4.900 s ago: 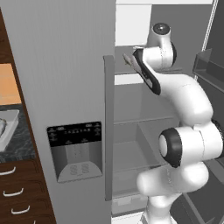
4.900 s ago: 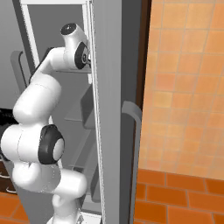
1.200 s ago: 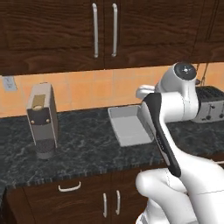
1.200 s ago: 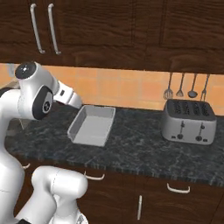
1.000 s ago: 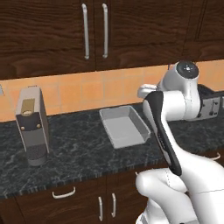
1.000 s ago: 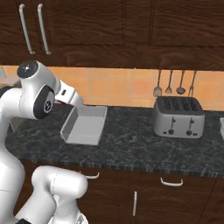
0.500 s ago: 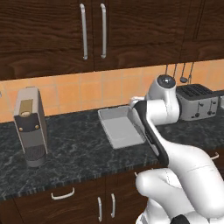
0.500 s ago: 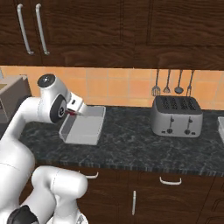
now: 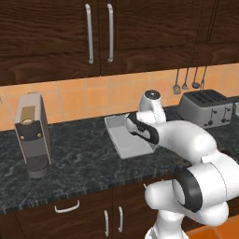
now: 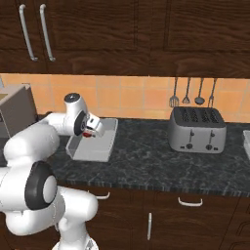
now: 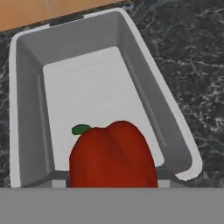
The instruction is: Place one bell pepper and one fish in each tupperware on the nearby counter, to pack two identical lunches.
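Note:
A red bell pepper (image 11: 113, 157) with a green stem is held in my gripper (image 10: 89, 131), which is shut on it just above the near end of a light-grey tupperware (image 11: 27, 109). The fingertips show on either side of the pepper in the hand view. The tub's floor is bare. That same tupperware (image 9: 126, 145) (image 10: 93, 152) lies on the black speckled counter (image 9: 79, 163), lengthwise toward the orange tiled wall. A bit of the pepper's red (image 10: 87, 135) shows under the hand in the right base view. The fish is out of view.
A grey slotted toaster (image 10: 197, 129) (image 9: 207, 108) stands on the counter to the right of the tub. A tall grey coffee machine (image 9: 31, 135) stands to its left. Utensils (image 10: 188, 93) hang on the wall. A pale rim (image 10: 247, 140) shows at the counter's far right.
The views shifted a little along the counter. My arm swung forward and down, bringing the hand with the pepper from beside the tupperware to just over its near end.

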Tool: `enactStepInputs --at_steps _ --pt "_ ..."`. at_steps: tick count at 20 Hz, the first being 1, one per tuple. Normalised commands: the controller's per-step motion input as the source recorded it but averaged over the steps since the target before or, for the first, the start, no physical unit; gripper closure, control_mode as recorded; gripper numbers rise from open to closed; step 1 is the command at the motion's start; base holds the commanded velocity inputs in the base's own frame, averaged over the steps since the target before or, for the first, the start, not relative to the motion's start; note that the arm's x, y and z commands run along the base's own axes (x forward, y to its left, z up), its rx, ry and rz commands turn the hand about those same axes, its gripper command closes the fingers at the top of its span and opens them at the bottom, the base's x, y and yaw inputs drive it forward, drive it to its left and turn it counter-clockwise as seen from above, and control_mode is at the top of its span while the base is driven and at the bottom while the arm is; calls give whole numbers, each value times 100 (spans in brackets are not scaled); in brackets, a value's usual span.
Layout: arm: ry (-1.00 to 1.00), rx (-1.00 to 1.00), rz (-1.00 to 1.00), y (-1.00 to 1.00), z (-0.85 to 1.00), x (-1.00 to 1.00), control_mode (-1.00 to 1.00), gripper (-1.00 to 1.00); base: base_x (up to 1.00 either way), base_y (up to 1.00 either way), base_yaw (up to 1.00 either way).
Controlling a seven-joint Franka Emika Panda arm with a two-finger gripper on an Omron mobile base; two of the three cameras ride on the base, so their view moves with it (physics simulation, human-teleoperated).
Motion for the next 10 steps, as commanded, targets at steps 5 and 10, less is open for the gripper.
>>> enactStepInputs --at_steps 5,10 --pt "14 0 2 34 -55 88 -100 100 0 0 0" --pt "1 0 1 14 -59 21 -100 100 0 0 0"
